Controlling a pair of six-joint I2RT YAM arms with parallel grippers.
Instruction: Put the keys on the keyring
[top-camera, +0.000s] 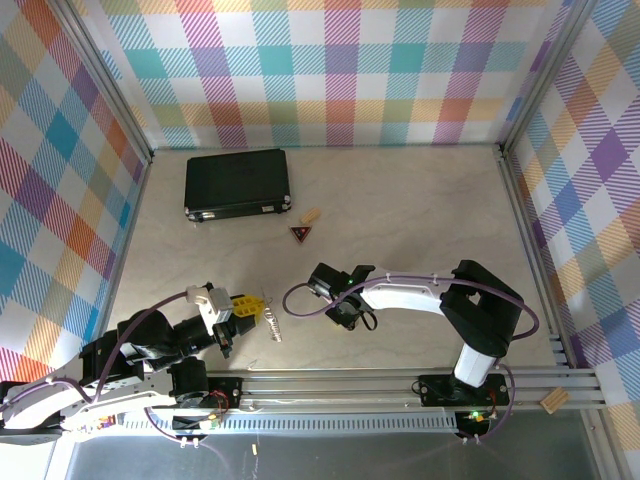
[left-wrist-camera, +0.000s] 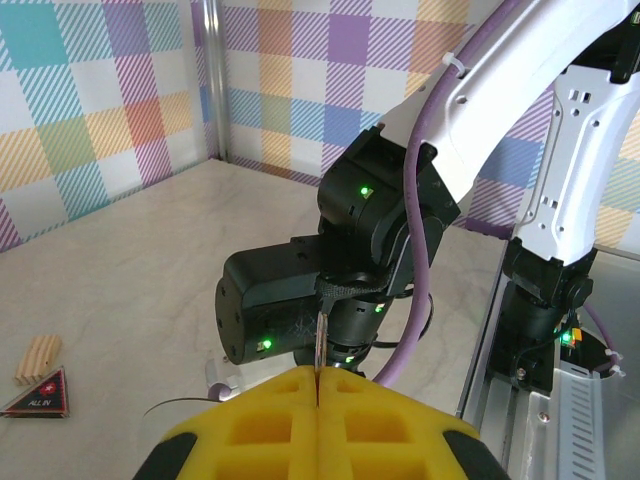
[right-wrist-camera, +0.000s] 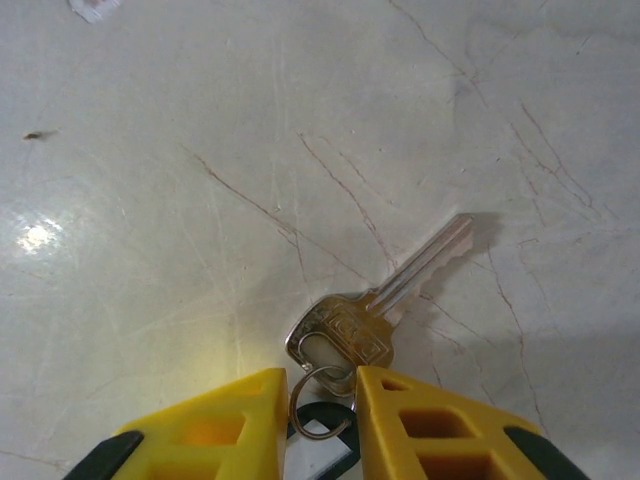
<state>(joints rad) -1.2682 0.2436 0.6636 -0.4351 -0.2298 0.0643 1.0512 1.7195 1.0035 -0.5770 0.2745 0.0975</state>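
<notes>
Silver-grey toothed metal key bunch (top-camera: 272, 323) is hanging above the pale marbled table (top-camera: 420, 210), from the tips of the left hand (top-camera: 252, 303) and near the front rail

Left hand's yellow fingers (left-wrist-camera: 250, 430) are pressing together, clamping a thin metal sliver (left-wrist-camera: 319, 345) that is standing edge-on between them

Right hand (right-wrist-camera: 320, 388) is pointing down at the table just right of the bunch, with the two hands facing each other across it. Its yellow fingers are sitting a narrow gap apart, and the thin wire keyring (right-wrist-camera: 294, 400) is sitting in that gap, looping through the head hole of a flat silver single key (right-wrist-camera: 385, 305). The key is lying flat on the table, blade pointing away from the fingers. Can't tell whether the fingers are actually squeezing the ring or only flanking it. A pale-and-dark tag (right-wrist-camera: 322, 458) is showing under the ring, partly hidden by the fingers

Dark-red triangular trinket (top-camera: 301, 234) with its tan ridged piece (top-camera: 312, 215) is lying mid-table, well apart from both hands. A flat black rectangular case (top-camera: 237, 182) is sitting at the far left
</notes>
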